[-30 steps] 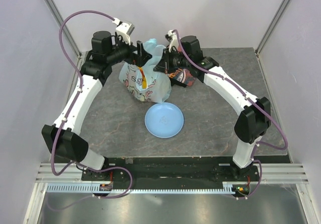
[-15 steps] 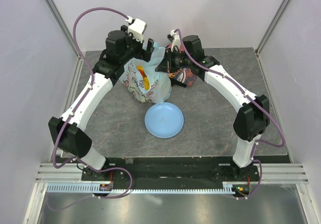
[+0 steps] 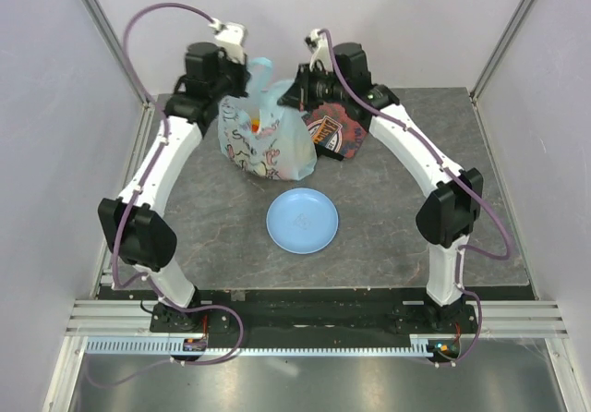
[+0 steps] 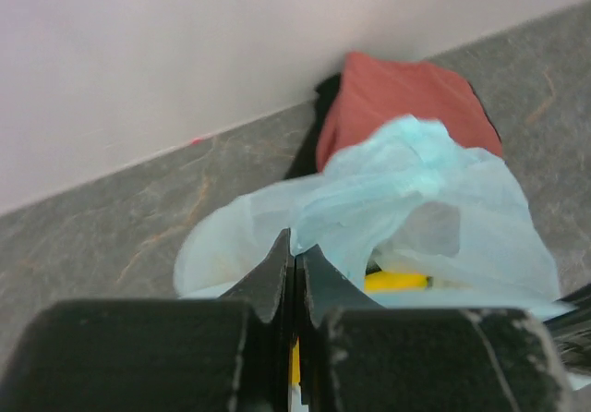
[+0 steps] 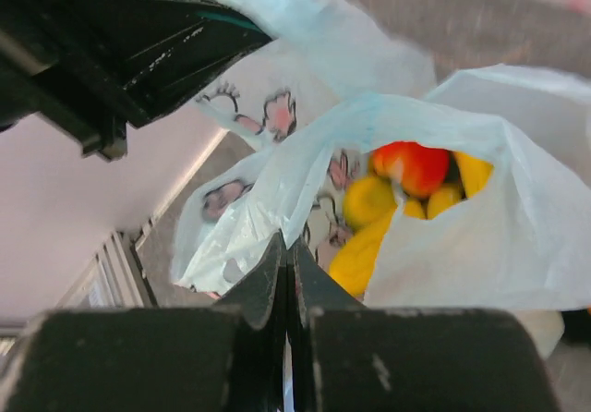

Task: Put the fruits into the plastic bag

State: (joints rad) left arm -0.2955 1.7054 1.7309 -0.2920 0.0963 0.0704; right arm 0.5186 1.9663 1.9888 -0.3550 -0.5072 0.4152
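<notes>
A dark grey, stone-veined worktop (image 3: 369,246) sits between pale walls with metal corner posts. At its far middle stands the plastic bag (image 3: 268,144) with the fruits (image 5: 411,168) inside it. A dark-red cloth (image 3: 334,135) lies just beside it, and a light-blue plate (image 3: 302,220) lies nearer, apart. The left arm (image 3: 157,176) and right arm (image 3: 416,158) bow outward and meet over the bag's mouth. The left jaws are clenched on its upper film, and the right jaws pinch its rim.
</notes>
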